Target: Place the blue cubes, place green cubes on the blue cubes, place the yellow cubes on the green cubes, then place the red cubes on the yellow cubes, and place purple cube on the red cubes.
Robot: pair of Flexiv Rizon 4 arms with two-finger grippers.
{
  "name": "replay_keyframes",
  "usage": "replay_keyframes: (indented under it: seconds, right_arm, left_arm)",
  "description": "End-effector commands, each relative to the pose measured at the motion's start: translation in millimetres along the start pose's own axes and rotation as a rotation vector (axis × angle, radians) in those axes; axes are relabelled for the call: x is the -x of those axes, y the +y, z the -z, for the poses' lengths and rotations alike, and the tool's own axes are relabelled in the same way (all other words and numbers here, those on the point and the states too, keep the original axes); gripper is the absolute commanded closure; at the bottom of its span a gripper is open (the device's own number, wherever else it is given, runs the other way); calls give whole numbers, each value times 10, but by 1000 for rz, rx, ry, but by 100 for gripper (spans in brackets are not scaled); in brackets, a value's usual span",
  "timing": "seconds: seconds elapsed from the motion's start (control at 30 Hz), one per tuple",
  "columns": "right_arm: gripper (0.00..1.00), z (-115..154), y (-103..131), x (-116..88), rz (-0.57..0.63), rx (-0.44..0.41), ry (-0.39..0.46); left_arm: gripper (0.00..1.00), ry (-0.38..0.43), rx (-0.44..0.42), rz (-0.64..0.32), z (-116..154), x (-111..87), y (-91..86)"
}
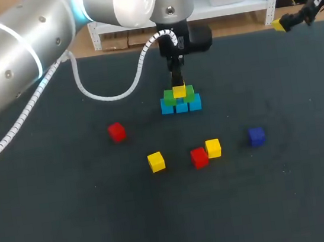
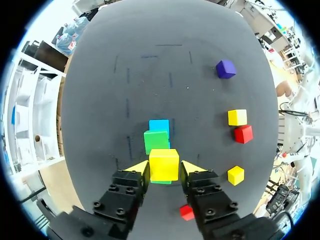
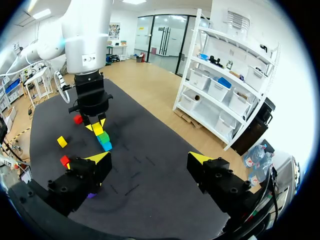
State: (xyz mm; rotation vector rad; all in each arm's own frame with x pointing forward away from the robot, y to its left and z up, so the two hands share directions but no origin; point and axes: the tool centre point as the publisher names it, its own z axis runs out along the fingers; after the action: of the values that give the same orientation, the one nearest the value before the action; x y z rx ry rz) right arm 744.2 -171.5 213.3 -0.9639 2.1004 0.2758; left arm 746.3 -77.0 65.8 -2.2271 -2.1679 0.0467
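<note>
In the middle of the dark mat stands a stack: a row of blue cubes (image 1: 181,105), green cubes (image 1: 181,96) on them, and a yellow cube (image 1: 179,90) on top. My left gripper (image 2: 162,167) comes straight down over it. Both of its yellow tips are closing in on the sides of the top yellow cube (image 2: 163,164), which rests on a green cube (image 2: 156,141); a blue cube (image 2: 159,126) shows beyond. My right gripper (image 3: 150,159) hangs open and empty, far off at the table's back right corner (image 1: 283,23), facing the stack (image 3: 102,137).
Loose cubes lie in front of the stack: a red cube (image 1: 116,132) to the left, a yellow cube (image 1: 156,161), a red cube (image 1: 199,157) touching another yellow cube (image 1: 213,147), and a purple cube (image 1: 256,136) to the right.
</note>
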Motion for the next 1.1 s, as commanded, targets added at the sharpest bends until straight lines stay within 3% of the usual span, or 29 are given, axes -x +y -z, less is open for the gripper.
replay_keyframes:
  seconds: [0.03,0.4,0.93,0.97,1.07,1.1]
  right_arm:
    - [0,-1,11,0,-1,-4,1]
    - [0,-1,11,0,-1,-4,1]
    - [0,-1,11,0,-1,-4,1]
    - [0,-1,11,0,-1,-4,1]
    - [0,-1,11,0,-1,-4,1]
    - [0,-1,11,0,-1,-4,1]
  left_arm:
    - [64,-4,5,4,5,-8,-18]
    - [86,1,20,41,13,-15,42]
    - [81,1,20,65,8,-15,69]
    - [79,1,21,65,9,-14,69]
    - [50,11,22,56,11,-13,67]
    - [14,10,22,57,11,-12,66]
